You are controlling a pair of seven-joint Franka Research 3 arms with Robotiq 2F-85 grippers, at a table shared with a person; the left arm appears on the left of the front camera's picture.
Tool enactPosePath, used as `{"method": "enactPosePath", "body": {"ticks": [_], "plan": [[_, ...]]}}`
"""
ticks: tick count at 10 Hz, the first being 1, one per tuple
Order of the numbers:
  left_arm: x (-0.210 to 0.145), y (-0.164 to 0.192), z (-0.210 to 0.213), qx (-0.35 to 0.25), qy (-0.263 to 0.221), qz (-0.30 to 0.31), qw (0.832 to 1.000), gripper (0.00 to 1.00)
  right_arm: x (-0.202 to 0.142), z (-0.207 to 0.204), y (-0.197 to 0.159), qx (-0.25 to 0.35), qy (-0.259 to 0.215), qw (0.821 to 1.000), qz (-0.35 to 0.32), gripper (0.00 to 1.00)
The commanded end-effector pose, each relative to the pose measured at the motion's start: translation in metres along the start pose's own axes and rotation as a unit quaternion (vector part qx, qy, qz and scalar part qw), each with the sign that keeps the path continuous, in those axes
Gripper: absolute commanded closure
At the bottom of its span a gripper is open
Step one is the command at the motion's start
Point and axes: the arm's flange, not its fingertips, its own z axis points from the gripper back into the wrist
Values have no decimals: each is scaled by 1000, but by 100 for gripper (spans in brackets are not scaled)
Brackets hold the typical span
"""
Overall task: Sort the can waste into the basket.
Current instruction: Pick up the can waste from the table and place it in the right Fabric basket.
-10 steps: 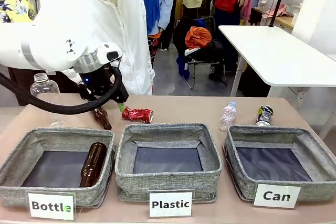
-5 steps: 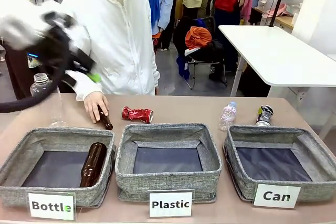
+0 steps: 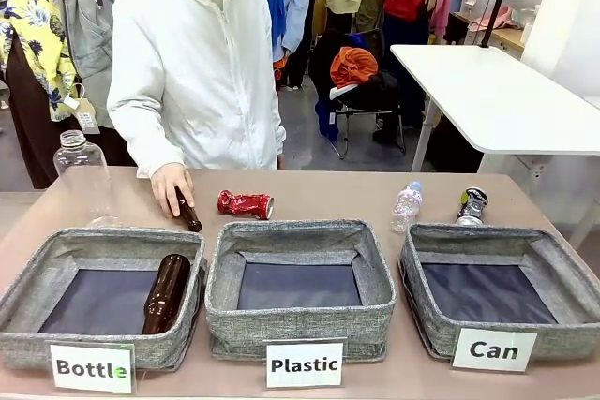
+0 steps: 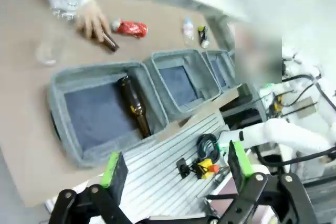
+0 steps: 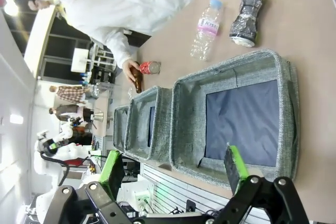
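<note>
A shiny red crushed can (image 3: 246, 203) lies on the table behind the middle basket. A black crushed can (image 3: 473, 205) lies behind the grey "Can" basket (image 3: 487, 231) at the right, whose dark floor is bare. My left gripper (image 4: 175, 163) is open and hangs high over the table's near edge, with the red can (image 4: 130, 28) and black can (image 4: 202, 36) far beyond it. My right gripper (image 5: 174, 165) is open above the near side of the "Can" basket (image 5: 226, 74), and the black can (image 5: 248, 15) lies past the basket's far wall.
A person's hand (image 3: 169, 185) rests on a brown bottle (image 3: 187, 213) beside the red can. Another brown bottle (image 3: 167, 292) lies in the "Bottle" basket (image 3: 56, 241). The "Plastic" basket (image 3: 300, 229) sits in the middle. A small clear bottle (image 3: 407, 206) lies and a large one (image 3: 82, 175) stands on the table.
My left arm has swung up and left, away from the brown bottle and out of the front view. The person's hand has come down onto that bottle.
</note>
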Motion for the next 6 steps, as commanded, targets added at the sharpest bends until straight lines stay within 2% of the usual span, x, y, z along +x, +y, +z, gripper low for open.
{"method": "enactPosePath", "body": {"ticks": [1,3,5,6], "plan": [[-14,60,21,-40,-7,57,998,0,3,1,-1,10,-7,1000,14,0],[-32,93,31,-56,-12,103,993,0,3,1,-1,10,-7,1000,14,0],[-32,95,18,-69,-19,104,992,0,3,1,-1,10,-7,1000,14,0],[-18,86,0,-60,-17,104,993,0,3,1,-1,10,-7,1000,14,0]]}}
